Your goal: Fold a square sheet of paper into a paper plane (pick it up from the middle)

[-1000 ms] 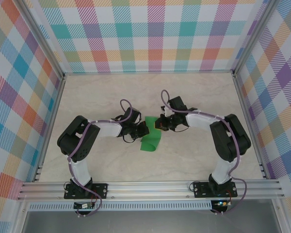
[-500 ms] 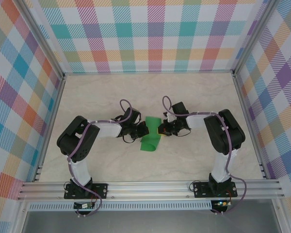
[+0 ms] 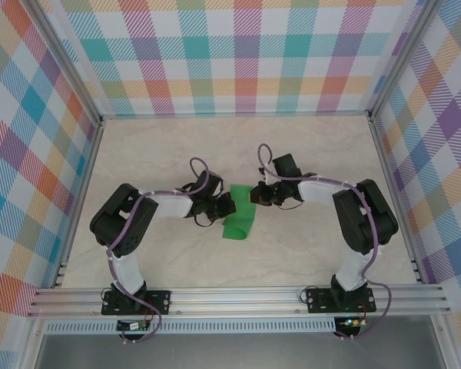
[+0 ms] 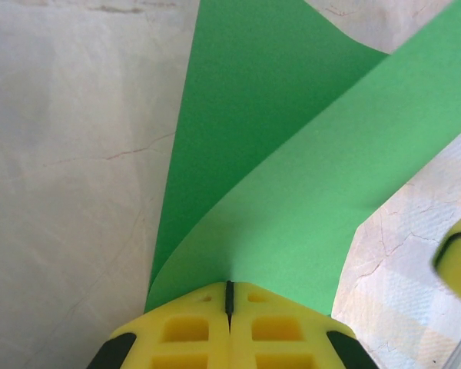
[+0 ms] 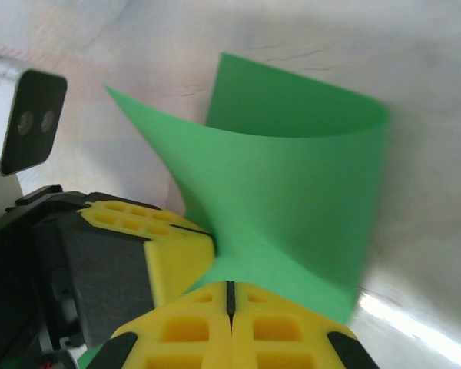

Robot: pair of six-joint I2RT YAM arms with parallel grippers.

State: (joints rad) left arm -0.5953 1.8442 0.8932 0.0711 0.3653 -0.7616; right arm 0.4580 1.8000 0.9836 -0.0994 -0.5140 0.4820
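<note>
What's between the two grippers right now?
The green paper, curled, spans from the left gripper to the right gripper, seen from the top camera.

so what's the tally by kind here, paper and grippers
square sheet of paper, green: 1
grippers, both pinched shut, only the left one on it: 2 (left gripper, right gripper)
total: 3

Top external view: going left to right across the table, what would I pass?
left arm → left gripper → green paper sheet → right gripper → right arm
</note>
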